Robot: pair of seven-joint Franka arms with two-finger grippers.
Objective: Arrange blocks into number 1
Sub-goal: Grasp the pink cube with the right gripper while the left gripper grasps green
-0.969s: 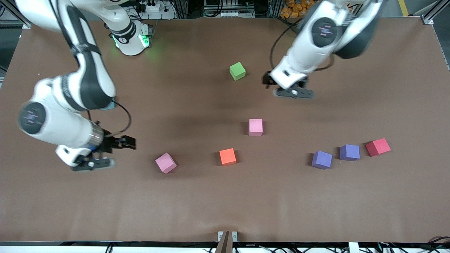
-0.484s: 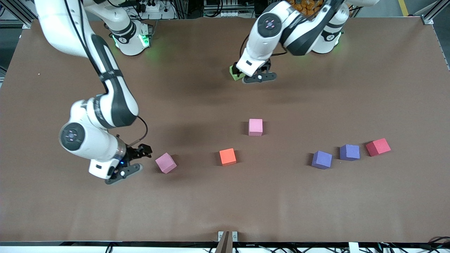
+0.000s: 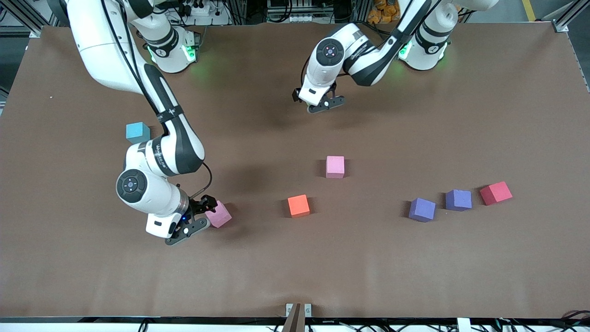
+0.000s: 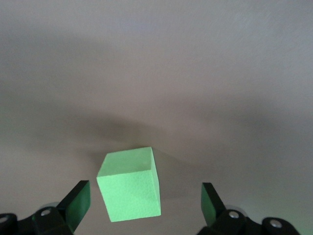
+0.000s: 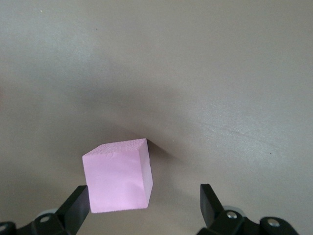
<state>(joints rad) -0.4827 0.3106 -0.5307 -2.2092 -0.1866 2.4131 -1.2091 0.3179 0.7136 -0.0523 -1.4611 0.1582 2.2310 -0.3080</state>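
Between the spread fingers of the left end effector [image 4: 146, 208] the green block [image 4: 130, 184] is now sitting on the tabletop [image 3: 295, 258], off-centre toward one finger, nothing touching it yet. A second ago this end effector was hanging beside the block, toward the left arm's end; it has since swung across and is now covering the block in the front view.

Right end effector [image 3: 199, 216] – also open and empty – has been travelling from well apart to just beside the nearer pink block [image 3: 219, 214]; in its wrist view that block is lying between the fingers, turned at an angle to them.

Away from both end effectors:
- second pink block [image 3: 335, 166], mid-table
- light blue block [image 3: 138, 132], uncovered as the right arm moved on
- two purple blocks [image 3: 422, 210] [image 3: 458, 200]
- orange cube [image 3: 298, 205] and red cube [image 3: 495, 192]

Judgement – both arms are reaching pre-grasp together; no block placed yet, so the numeral is not started. The pink block's rotation may need a wrist turn before closing.
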